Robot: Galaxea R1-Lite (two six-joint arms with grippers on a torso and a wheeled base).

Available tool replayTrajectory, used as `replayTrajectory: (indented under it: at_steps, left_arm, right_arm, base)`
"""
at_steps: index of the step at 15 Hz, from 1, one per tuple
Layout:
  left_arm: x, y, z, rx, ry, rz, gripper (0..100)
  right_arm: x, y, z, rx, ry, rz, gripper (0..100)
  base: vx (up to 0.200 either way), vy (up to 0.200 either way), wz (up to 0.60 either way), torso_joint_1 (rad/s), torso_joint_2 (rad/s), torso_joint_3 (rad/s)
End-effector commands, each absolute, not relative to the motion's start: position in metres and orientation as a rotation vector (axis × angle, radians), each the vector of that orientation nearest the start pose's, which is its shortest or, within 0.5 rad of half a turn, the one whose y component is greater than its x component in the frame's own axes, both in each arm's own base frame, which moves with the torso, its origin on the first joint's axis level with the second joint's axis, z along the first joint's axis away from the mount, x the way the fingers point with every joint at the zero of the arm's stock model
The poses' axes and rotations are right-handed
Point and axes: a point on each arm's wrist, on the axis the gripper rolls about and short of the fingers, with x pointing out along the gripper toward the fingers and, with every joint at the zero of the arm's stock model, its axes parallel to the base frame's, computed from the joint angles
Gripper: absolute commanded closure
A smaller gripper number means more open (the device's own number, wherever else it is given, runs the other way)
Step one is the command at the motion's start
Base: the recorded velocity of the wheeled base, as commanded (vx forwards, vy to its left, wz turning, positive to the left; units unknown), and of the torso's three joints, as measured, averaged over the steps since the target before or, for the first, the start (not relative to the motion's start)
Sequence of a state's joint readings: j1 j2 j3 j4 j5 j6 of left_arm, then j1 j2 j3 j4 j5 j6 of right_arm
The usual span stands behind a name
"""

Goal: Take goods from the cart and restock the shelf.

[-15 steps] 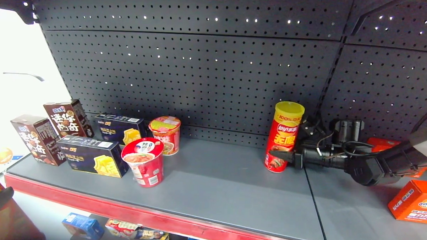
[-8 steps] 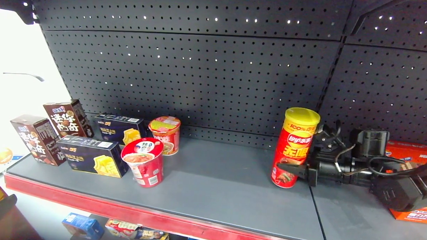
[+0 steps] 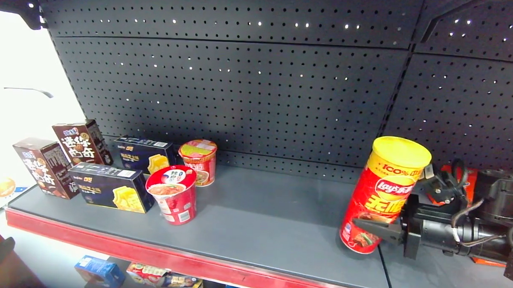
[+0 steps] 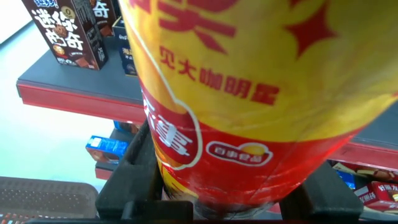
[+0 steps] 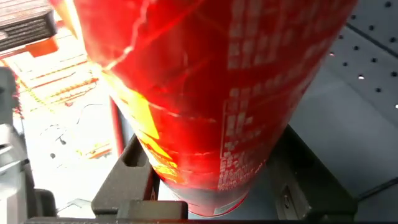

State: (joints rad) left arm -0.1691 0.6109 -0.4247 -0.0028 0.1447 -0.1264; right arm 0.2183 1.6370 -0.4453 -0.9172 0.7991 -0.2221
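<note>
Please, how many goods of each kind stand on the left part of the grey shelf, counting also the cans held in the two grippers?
Brown box: 2
Dark blue box: 2
Noodle cup: 2
Chip can: 2, one in the right gripper, one in the left gripper
Total: 8

A tall chip can (image 3: 385,195), red with a yellow lid and a yellow band below it, stands at the lower right of the head view. It is tilted, its lid leaning to the right, and the right hand (image 3: 361,228) clamps it near its base. The base is low over the grey, red-lipped shelf (image 3: 257,229), beside the panel seam; whether it touches cannot be told. A second can (image 4: 249,93), yellow and red, is gripped between the dark fingers of the left hand (image 4: 227,190).
</note>
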Motion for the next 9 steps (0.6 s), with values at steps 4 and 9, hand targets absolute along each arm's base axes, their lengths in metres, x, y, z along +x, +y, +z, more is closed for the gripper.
replayTrajectory:
  at_steps: [4,9]
  left_arm:
    - [0.039,-0.003,0.192,-0.097,0.185,-0.013,100]
    - [0.039,-0.003,0.192,-0.098,0.184,-0.011,100]
  right_arm:
    - [0.214,0.068,0.139,-0.121,0.160,1.052,100]
    - [0.216,0.074,0.131,-0.115,0.192,1.078,100]
  base:
    - [0.000,0.000,0.00,0.000,0.00,0.000]
    - [0.000,0.000,0.00,0.000,0.00,0.000]
